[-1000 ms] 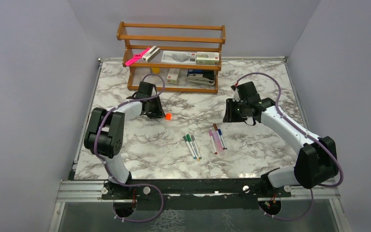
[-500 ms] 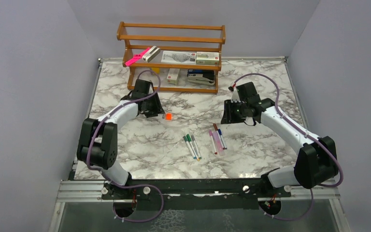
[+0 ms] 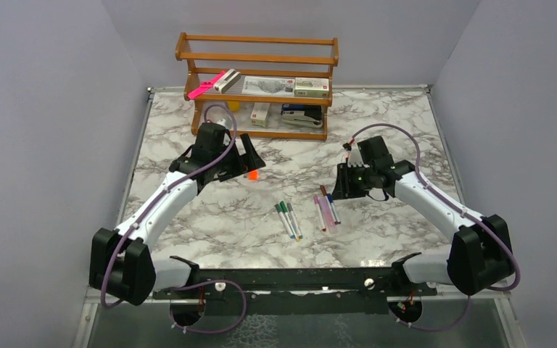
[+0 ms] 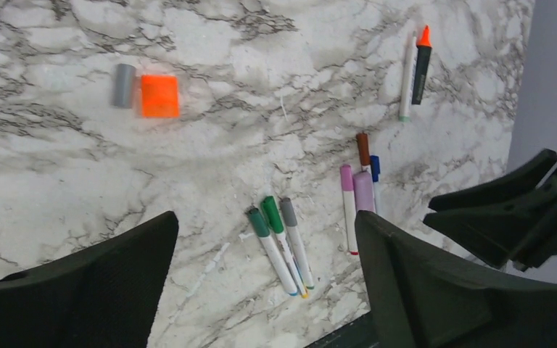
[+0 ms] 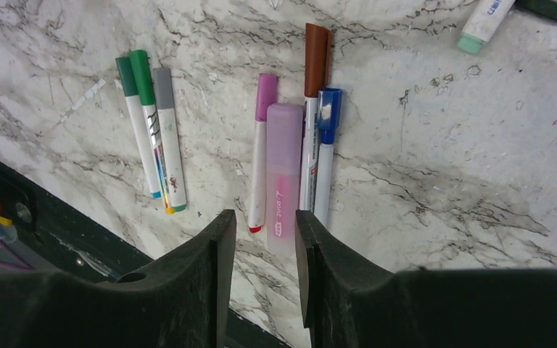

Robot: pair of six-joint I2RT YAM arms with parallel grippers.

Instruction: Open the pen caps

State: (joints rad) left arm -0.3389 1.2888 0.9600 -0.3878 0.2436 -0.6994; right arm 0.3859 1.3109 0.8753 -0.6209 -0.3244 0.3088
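Note:
Three white markers with two green caps (image 3: 283, 208) and one grey cap lie mid-table, seen in the left wrist view (image 4: 273, 214) and the right wrist view (image 5: 143, 71). Right of them lie markers with a lilac cap (image 5: 266, 94), a dark red cap (image 5: 316, 51) and a blue cap (image 5: 328, 106), beside a wide pink pen (image 5: 284, 167). A loose orange cap (image 4: 159, 96) lies by a grey piece (image 4: 124, 85). A black highlighter (image 4: 421, 69) shows a bare orange tip. My left gripper (image 3: 251, 161) is open, above the orange cap. My right gripper (image 5: 263, 217) is open and empty over the pink pen's end.
A wooden rack (image 3: 257, 59) stands at the back with small boxes and a long bright-pink item (image 3: 206, 85). A white marker (image 4: 406, 87) lies next to the black highlighter. The table's black front rail (image 5: 58, 225) is close below the pens.
My left arm has lifted its gripper higher, over the orange cap. My right gripper has moved slightly nearer the pens.

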